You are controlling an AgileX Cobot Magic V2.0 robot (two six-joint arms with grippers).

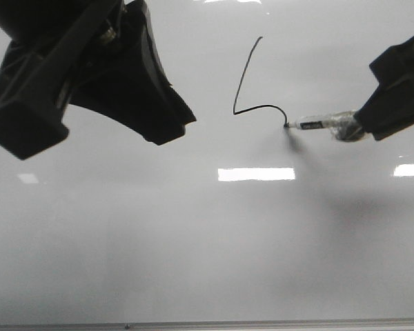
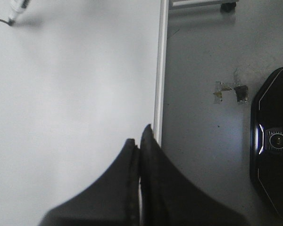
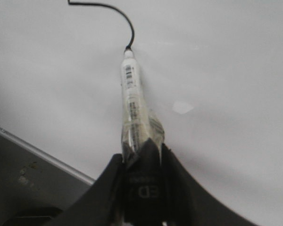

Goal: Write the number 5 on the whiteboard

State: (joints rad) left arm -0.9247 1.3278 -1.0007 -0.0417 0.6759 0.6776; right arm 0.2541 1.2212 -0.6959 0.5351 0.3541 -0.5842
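Whiteboard (image 1: 193, 241): lies flat, fills the front view; thin grey frame along its near edge; glossy, with bright light patches.
Number 5 (image 1: 252, 93): partly drawn in the upper middle of the board; a slanted downstroke, a sharp corner, then a curve just begun. Top stroke not yet there.
Marker (image 3: 133, 101): white barrel with printed label, clear tape round its rear; tip touches the board at the end of the curve.
Right hand (image 3: 144, 181): fingers pinch the taped rear of the marker, barrel pointing out ahead.
Left hand (image 2: 139, 155): fingers pressed together, holding nothing; hovers above the board near its frame edge, well apart from the writing.
Step, judged: mid-curve on the belly of the 5; belly and top bar remain.
Handling, judged: marker is light and stiff; smooth barrel likely slippery, the tape probably guards against twisting. Grip sits far from the tip, so side drag may tilt it; light, even pressure is best. Board surface is slick; ink will smear if brushed.
Dark device (image 2: 273, 146): beside the board, off the frame.
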